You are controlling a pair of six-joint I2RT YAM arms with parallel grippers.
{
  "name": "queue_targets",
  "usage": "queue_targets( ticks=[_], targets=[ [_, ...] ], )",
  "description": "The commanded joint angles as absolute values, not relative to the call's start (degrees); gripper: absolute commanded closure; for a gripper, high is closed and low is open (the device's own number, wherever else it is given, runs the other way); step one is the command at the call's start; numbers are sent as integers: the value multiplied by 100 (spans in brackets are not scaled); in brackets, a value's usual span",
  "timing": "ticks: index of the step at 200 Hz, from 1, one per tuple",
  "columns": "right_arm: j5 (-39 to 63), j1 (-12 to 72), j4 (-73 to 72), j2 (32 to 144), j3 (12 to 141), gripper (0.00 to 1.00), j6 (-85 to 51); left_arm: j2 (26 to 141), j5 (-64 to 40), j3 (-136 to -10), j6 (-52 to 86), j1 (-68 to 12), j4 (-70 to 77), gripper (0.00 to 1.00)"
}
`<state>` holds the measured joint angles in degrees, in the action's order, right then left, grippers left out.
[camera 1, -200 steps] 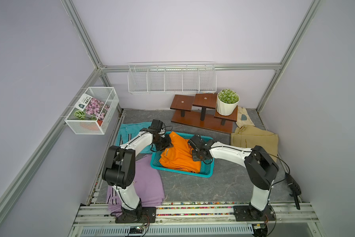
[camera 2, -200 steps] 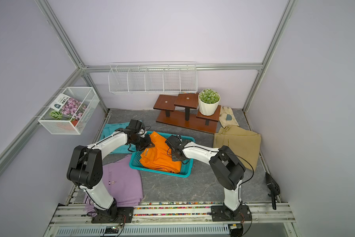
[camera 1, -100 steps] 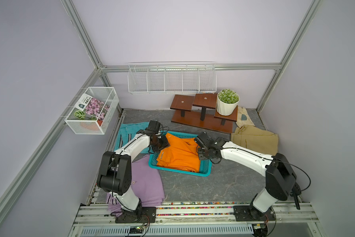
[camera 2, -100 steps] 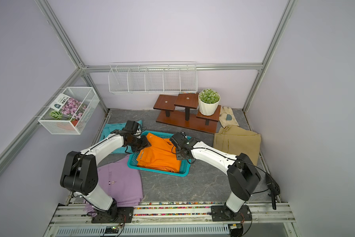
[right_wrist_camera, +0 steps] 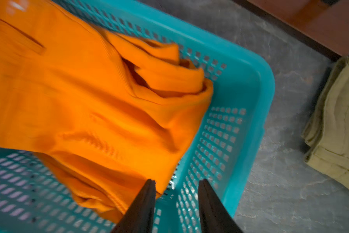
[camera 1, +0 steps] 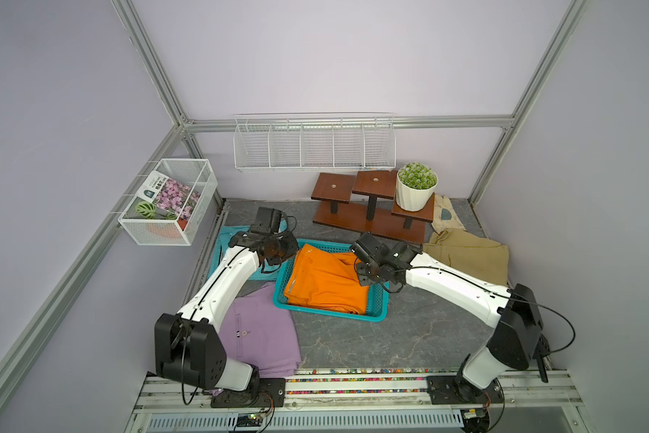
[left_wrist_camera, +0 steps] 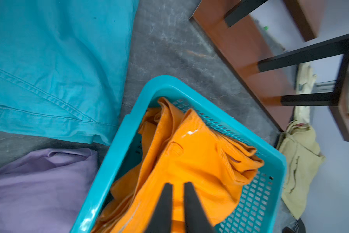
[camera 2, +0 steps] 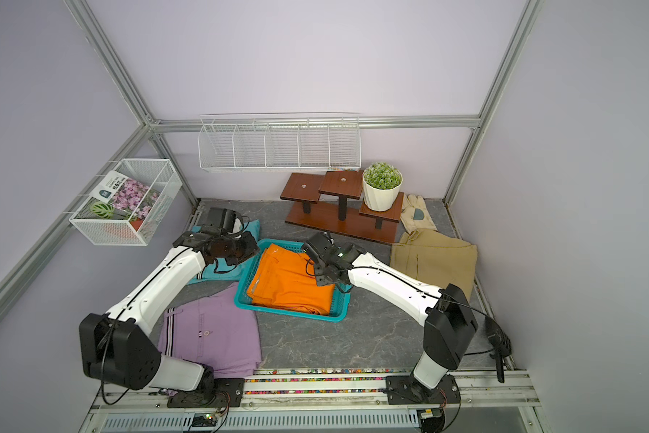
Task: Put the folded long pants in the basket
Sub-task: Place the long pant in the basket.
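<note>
The orange folded long pants (camera 1: 326, 281) (camera 2: 289, 281) lie rumpled inside the teal basket (camera 1: 330, 318) (camera 2: 289, 313). My left gripper (left_wrist_camera: 177, 183) hovers over the pants (left_wrist_camera: 189, 153) at the basket's far left corner, shut with nothing between its fingers. My right gripper (right_wrist_camera: 176, 180) stands open over the basket's right end (right_wrist_camera: 250, 100), at the edge of the orange cloth (right_wrist_camera: 79, 90), holding nothing. Lilac pants (camera 1: 259, 333) lie front left on the floor, teal pants (camera 1: 223, 243) under the left arm, and khaki pants (camera 1: 465, 255) at the right.
A wooden stepped stand (camera 1: 368, 221) with a potted plant (camera 1: 415, 187) stands behind the basket, close to both grippers. A cream cloth (camera 1: 446, 213) lies beside it. White wire racks (camera 1: 315, 146) (camera 1: 169, 202) hang on the walls.
The orange pants have dropped from a raised bunch to lie flatter in the basket. Both grippers let go and drew outward to the basket's ends. The left gripper opened, then shut again.
</note>
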<state>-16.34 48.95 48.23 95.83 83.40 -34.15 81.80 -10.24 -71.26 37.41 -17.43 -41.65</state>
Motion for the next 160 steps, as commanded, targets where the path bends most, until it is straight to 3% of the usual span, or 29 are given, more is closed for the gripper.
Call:
queue_targets(
  ticks=[1, 28, 53, 119, 160],
  targets=[
    [-1613, 4902, 4759, 10207, 8468, 62, -3293, 8053, -1143, -6678, 3911, -1886, -3815, 100],
    [-1742, 4841, 4403, 10948, 8535, 65, -3418, 8367, -1713, -6098, 3942, -1907, -2946, 100],
    [-1722, 4602, 4151, 11308, 8451, 68, -3476, 9092, -1602, -6226, 3830, -1907, -2835, 100],
    [-1691, 4018, 3648, 11110, 7432, 68, -3415, 10311, -961, -6097, 4098, -1916, -2579, 100],
    [-1720, 3745, 3618, 11117, 7238, 68, -3341, 10483, -988, -5778, 4292, -2259, -2173, 100]
  ],
)
